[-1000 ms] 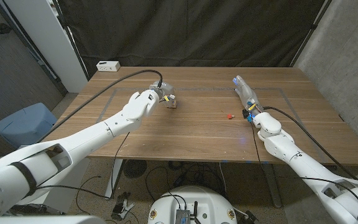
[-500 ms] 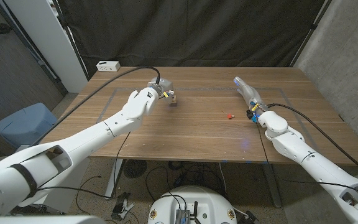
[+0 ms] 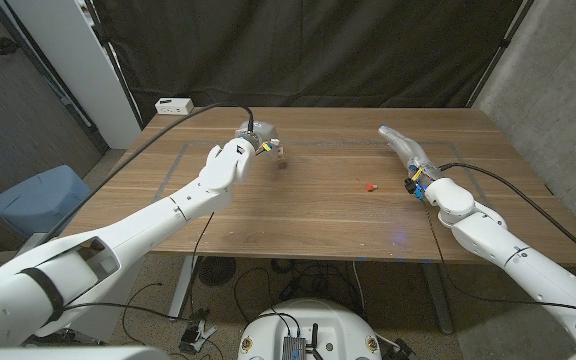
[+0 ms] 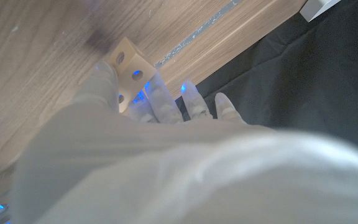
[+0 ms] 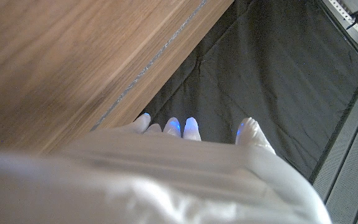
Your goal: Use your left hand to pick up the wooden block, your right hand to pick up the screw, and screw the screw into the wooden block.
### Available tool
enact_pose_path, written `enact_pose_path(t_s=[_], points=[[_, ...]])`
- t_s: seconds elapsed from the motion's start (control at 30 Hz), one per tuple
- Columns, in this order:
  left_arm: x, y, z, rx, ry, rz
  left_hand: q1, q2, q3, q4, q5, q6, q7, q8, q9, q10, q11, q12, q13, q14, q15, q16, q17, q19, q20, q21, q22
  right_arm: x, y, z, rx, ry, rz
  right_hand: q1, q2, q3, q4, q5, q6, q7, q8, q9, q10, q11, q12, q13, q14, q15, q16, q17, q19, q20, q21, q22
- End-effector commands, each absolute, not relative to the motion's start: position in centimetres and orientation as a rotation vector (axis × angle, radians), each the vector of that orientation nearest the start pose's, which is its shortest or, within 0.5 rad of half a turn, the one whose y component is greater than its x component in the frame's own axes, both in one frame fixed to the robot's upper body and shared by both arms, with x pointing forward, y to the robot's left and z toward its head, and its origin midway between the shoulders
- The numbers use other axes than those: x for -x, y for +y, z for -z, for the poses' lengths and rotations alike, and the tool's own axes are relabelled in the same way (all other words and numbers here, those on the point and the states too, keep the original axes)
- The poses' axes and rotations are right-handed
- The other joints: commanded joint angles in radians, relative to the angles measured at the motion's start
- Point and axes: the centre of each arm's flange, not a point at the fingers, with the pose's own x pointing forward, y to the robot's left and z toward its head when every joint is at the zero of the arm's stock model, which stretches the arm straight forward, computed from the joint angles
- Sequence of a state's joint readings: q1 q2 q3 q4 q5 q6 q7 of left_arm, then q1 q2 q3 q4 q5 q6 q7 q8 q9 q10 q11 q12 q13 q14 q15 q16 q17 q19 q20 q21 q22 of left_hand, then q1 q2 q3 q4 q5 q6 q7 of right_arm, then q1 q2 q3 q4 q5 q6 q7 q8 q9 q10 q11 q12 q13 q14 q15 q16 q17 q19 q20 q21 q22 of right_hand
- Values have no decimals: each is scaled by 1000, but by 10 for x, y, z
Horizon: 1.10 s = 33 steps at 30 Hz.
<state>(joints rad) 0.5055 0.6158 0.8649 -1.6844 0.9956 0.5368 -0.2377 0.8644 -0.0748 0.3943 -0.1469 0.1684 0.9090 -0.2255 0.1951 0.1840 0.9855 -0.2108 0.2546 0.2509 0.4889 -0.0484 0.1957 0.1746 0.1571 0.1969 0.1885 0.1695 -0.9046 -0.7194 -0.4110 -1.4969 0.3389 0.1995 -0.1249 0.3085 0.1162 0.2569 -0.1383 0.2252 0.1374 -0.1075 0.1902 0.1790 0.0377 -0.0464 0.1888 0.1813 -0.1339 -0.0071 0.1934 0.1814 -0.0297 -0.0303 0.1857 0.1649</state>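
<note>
1. A wooden table (image 3: 308,215) with a taped rectangle on its top stands before a black curtain (image 3: 308,50); a grey wall runs along the right and a white panel stands far left.
2. The left hand (image 3: 253,143) holds the block (image 3: 280,154) above the table's far left part; its shadow falls on the wood below.
3. The left wrist view brings the block (image 4: 128,74) close: pale wood with round holes in its faces, pinched between the thumb and the other fingers (image 4: 160,106).
4. The screw (image 3: 370,186), small and red, lies on the table right of centre, just left of the right hand (image 3: 404,147).
5. The right hand hovers with straight fingers pointing far, holding nothing; the right wrist view shows its fingertips (image 5: 191,127) apart.
6. A white box (image 3: 174,105) sits at the far left corner, and a blue bin (image 3: 36,200) stands on the floor left of the table.
</note>
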Motion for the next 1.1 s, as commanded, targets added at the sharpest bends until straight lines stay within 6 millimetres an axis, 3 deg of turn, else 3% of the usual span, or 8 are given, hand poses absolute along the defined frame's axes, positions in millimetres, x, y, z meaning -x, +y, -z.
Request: enact_pose_path(t_s=[0.03,0.5,0.63,0.8,1.03,1.1], points=[[-622,154,-79,-1622,-475,-276,-3,7,-5,3,7,-3,2,-2,4,-3,-1,-4,5,1,-49,-1,2,-4,10,-2,2,-601,-318,15,547,-588,-107,20,-5,7,-13,7,7,-5,7,5,1,-1,3,3,3,1,2,0,7,-1,5,2],[-626,158,-89,-1462,-521,-256,-2,10,-10,1,8,-13,2,-4,4,-2,-2,-10,11,-10,-49,-4,1,-12,12,-3,2,-586,-321,8,675,-577,-124,52,-43,9,-37,-2,15,-20,12,6,-16,-2,-2,4,0,4,0,0,8,7,3,2],[-629,159,-92,-1358,-525,-255,-4,12,-14,2,7,-13,2,-2,4,-4,-1,-14,15,-17,-50,-4,2,-23,10,-4,2,-583,-322,7,698,-579,-123,67,-60,10,-41,-11,21,-25,15,7,-20,-5,-2,4,-4,-23,-1,1,11,10,3,2],[-632,156,-95,-1301,-543,-252,-4,14,-16,2,7,-12,2,-2,4,-5,-2,-17,17,-22,-51,-5,2,-25,8,-3,2,-581,-325,5,724,-576,-119,82,-69,13,-44,-17,29,-31,18,8,-28,-11,-4,4,-7,-26,-3,0,13,11,3,2],[-638,155,-97,-1173,-578,-213,-4,16,-18,2,7,-9,2,0,4,-4,-2,-19,18,-31,-56,-6,2,-33,2,-4,2,-579,-333,1,784,-566,-132,114,-82,21,-47,-26,39,-53,23,10,-45,-20,-6,5,-10,-19,-3,0,14,16,1,1],[-640,155,-97,-1141,-583,-208,-4,16,-18,1,7,-8,2,0,4,-5,-2,-21,18,-33,-56,-6,2,-35,0,-4,2,-579,-335,0,796,-560,-134,139,-93,27,-48,-31,45,-80,25,11,-53,-31,-5,6,-13,-14,-3,1,14,19,0,1]])
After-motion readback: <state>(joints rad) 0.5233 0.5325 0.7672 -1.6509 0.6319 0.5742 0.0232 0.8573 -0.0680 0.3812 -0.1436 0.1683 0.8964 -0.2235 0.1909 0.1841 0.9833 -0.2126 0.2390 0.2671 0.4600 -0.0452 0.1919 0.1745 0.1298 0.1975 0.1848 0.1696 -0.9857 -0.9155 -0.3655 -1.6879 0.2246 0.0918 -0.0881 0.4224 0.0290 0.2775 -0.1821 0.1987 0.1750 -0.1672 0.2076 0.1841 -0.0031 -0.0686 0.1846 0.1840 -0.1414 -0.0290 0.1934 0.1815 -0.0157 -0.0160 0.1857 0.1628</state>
